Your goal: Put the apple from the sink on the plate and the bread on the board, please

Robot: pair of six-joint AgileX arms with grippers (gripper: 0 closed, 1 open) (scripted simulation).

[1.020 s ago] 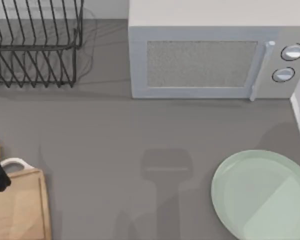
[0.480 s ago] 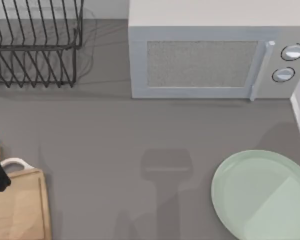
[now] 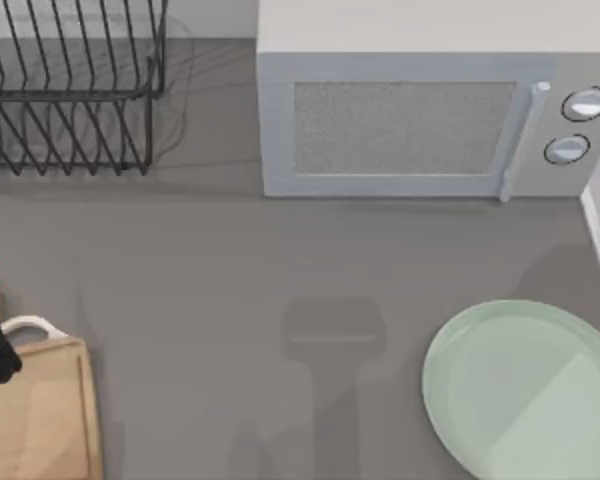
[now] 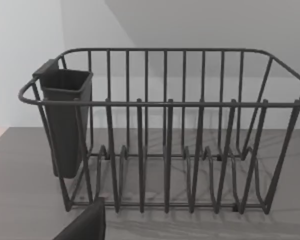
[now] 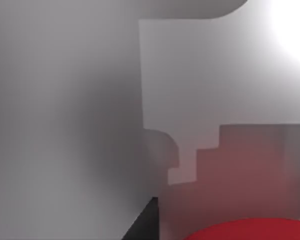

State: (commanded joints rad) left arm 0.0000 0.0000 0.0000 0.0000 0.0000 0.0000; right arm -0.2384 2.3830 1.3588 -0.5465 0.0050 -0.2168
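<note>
Apple [image 5: 250,231] sits right beneath my right wrist camera; nothing has shifted beside the plate [image 3: 525,390]; finger states unclear.

grey tabletop [image 3: 200,300], black wire dish rack [image 3: 65,90] at far left corner, dark cutlery cup [image 4: 65,120] hung on one end of the rack, silver microwave [image 3: 420,110] along the back, door shut, vertical handle [image 3: 520,140], two round knobs [image 3: 577,125] beside it

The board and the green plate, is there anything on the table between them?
No. In the top view, only bare grey table lies between the board and the plate, crossed by faint shadows.
</note>
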